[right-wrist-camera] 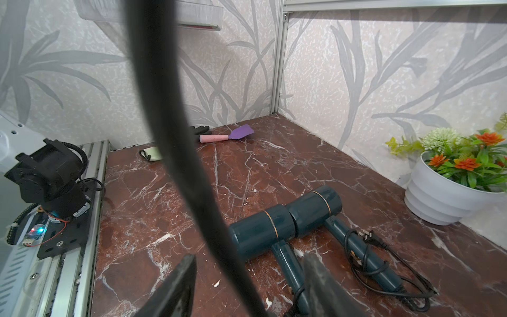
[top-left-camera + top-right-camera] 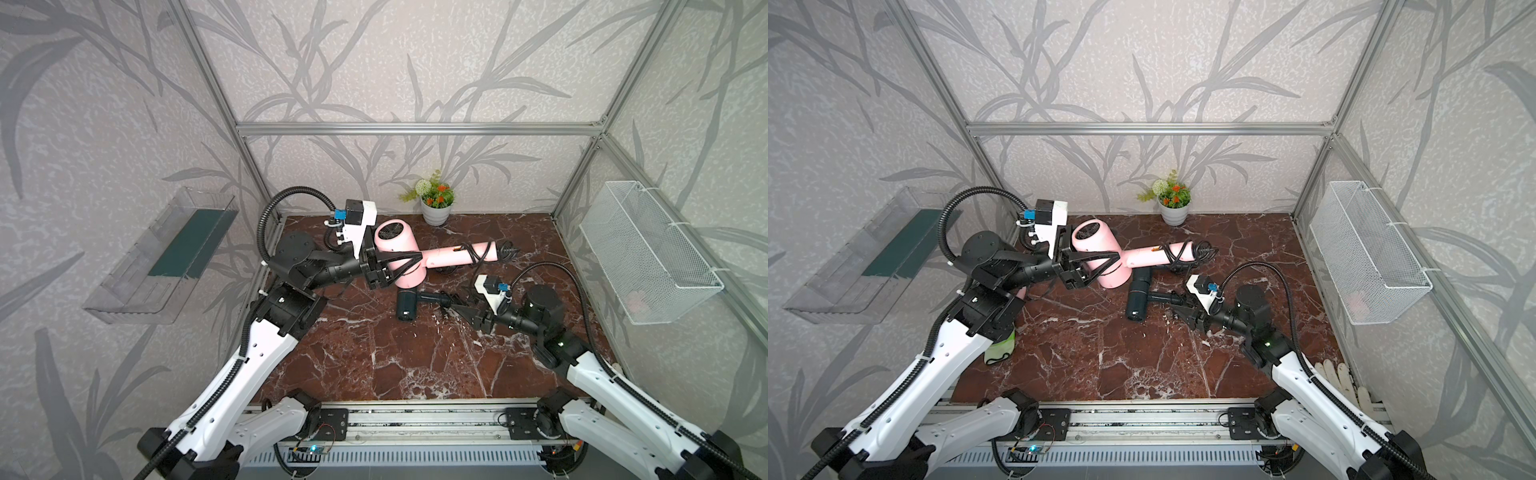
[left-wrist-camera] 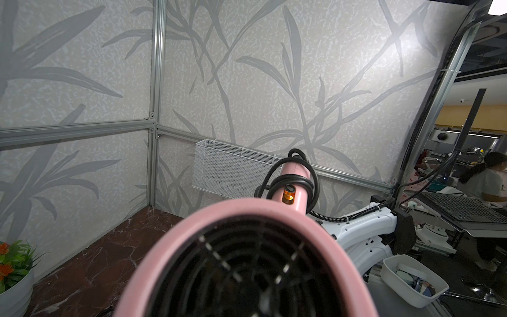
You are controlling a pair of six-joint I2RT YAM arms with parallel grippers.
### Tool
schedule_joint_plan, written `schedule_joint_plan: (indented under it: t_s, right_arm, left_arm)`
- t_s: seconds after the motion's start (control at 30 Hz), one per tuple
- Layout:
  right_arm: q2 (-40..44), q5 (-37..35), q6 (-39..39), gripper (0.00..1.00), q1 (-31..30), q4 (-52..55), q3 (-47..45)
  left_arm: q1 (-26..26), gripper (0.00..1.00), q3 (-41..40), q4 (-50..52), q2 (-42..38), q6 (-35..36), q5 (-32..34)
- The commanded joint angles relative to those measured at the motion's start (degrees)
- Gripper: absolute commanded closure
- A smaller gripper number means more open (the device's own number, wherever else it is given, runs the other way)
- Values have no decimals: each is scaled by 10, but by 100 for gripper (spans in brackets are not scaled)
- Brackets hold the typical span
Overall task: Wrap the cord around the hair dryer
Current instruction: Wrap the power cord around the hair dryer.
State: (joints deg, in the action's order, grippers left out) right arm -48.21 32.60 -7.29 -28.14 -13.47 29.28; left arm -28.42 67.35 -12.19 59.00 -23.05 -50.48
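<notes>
- Marble tabletop (image 2: 415, 365) under leaf-print walls; both arms are reaching in over it.
- Left gripper (image 2: 388, 266) is clenched on the barrel of the pink hair dryer (image 2: 399, 245), which it holds clear of the table; the handle (image 2: 457, 254) points away from those jaws toward my right arm.
- Cord (image 2: 478, 253) lies in a few turns round that handle, with a loop poking past the butt end; I'd call this the winding step, well along but not finished.
- Right gripper (image 1: 248, 259) sits low with jaws apart and nothing clamped; a black strand (image 1: 164, 109) runs close past its camera and down between the fingers (image 1: 181, 285); likely the loose tail, though I can't be sure.
- Next, I reckon: close on that slack and carry it round the handle, with the left holding steady.
- Count: three dryers, the pink one and two dark blue hair dryers (image 1: 285, 222) lying just ahead of the right gripper; two grippers; one plant pot (image 2: 435, 214); one wire basket (image 2: 648, 257).
</notes>
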Motion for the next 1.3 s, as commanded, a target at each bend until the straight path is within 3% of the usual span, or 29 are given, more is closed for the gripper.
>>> schedule_joint_plan:
  t_s: [0.0, 0.17, 0.27, 0.37, 0.6, 0.7, 0.83, 0.87, 1.1, 1.2, 1.27]
  right_arm:
    - [21, 4, -5, 40, -2, 14, -13]
    - [21, 1, -4, 61, -1, 13, -17]
    - [14, -1, 4, 56, -2, -2, -18]
    - [13, -2, 10, 42, -2, -18, -18]
    - [24, -23, -3, 37, -2, -7, -13]
    - [24, -17, -16, 55, -1, 13, -5]
    - [16, -14, -13, 95, -2, 14, -11]
    - [12, -11, -10, 100, -3, 9, -13]
    - [-46, -96, -55, 100, -114, 36, 7]
    - [-57, -133, -88, 100, -153, 83, 34]
    - [-42, -164, -117, 100, -171, 138, 66]
  left_arm:
    - [3, 100, 23, -50, -10, -8, 12]
    - [4, 100, 19, -69, -7, -22, 17]
    - [3, 100, 19, -71, -7, -24, 18]
    - [4, 100, 18, -69, -7, -25, 17]
    - [4, 100, 18, -72, -5, -27, 17]
    - [4, 100, 18, -72, -6, -27, 20]
    - [4, 100, 13, -96, -3, -44, 28]
    - [4, 100, 9, -112, -1, -56, 34]
    - [4, 100, -30, -303, 46, -197, 99]
    - [2, 100, -41, -298, 56, -198, 141]
    - [3, 100, -47, -242, 45, -154, 184]
